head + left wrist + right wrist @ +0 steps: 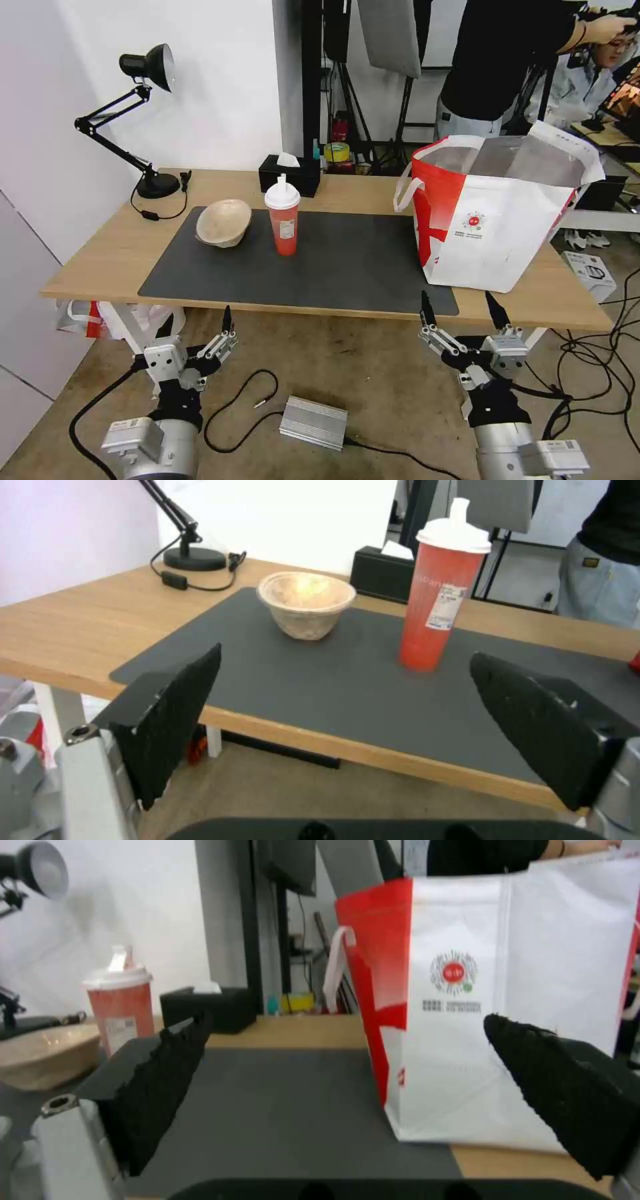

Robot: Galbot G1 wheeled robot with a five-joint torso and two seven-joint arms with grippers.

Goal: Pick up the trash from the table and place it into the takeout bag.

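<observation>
Trash is sitting on the table [100, 257] in two pieces: a beige paper bowl [224, 223] is sitting upright at the far left part of the dark mat [347, 267], and a red drink cup [283, 217] with a white dome lid is standing upright just beside it, apart from it. Behind the cup a black tissue box [289, 175] is resting on the bare wood. My takeout bag [497, 213] is standing open at the right end of the table, partly on the mat, its foil lining showing. I am holding my left gripper [197, 319] raised in front of the near table edge with its fingers spread and empty. I am holding my right gripper [460, 305] likewise raised, before the bag, fingers spread wide, gripping nothing.
</observation>
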